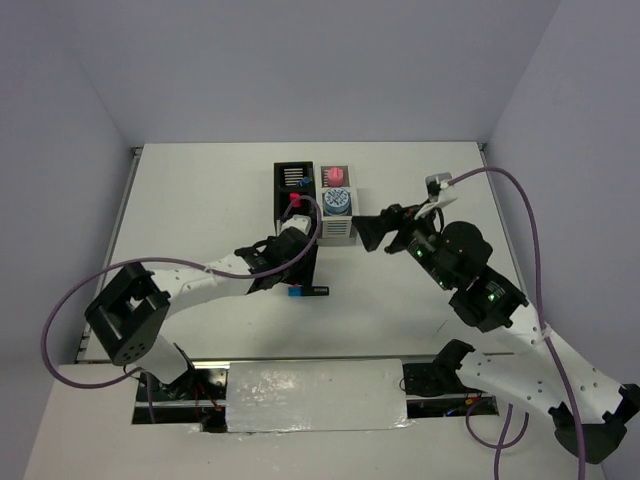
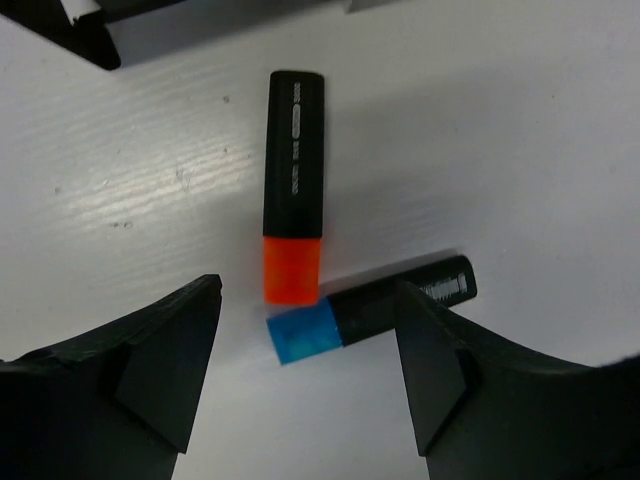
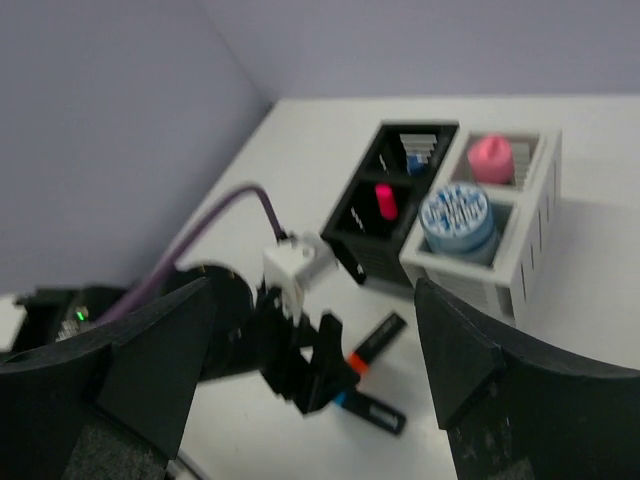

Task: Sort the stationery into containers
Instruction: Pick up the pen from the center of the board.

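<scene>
Orange-ended highlighter (image 2: 293, 190) lies on the desk (image 2: 520, 150) under my left hand (image 2: 308, 300), long axis crossing the line between the spread fingers (image 2: 160, 370); the blue-ended highlighter (image 2: 370, 308) slants along it. My right hand (image 3: 312, 290), spread and empty, hangs farther off.

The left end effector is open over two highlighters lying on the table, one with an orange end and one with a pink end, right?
Not quite: the second one is the blue-ended highlighter, not pink, as the left wrist view shows. The left end effector is indeed open over it and the orange-ended highlighter, both lying on the table.
</scene>
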Robot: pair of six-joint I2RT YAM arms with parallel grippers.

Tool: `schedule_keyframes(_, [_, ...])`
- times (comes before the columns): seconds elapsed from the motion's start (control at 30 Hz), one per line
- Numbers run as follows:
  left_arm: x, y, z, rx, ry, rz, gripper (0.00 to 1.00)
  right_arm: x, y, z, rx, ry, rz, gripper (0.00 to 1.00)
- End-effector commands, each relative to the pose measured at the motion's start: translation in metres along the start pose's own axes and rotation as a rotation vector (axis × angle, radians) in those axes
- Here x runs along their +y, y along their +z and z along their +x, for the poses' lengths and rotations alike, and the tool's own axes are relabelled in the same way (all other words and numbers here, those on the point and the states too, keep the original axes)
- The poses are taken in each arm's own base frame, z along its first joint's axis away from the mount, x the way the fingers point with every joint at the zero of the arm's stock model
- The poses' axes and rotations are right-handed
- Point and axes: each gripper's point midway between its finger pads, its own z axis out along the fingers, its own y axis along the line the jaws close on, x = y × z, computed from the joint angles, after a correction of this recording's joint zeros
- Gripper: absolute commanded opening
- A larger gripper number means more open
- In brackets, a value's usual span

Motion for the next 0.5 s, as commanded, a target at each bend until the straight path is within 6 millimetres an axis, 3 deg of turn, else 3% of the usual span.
schedule_keyframes(0.0, [-0.013,0.011,-0.024,-0.048,-0.011,0.022,0.81,-0.012,-0.017,0.045,0.136,0.024,0.011,0.87])
schedule_keyframes(0.27, [0.0,0.04,-0.002,0.032,-0.023,-0.084,0.72,-0.012,-0.05,0.034,0.102,0.038,-0.016,0.87])
schedule_keyframes(0.47, [0.006,0.047,0.004,0.043,-0.027,-0.109,0.65,-0.014,-0.054,0.038,0.106,0.039,-0.018,0.88])
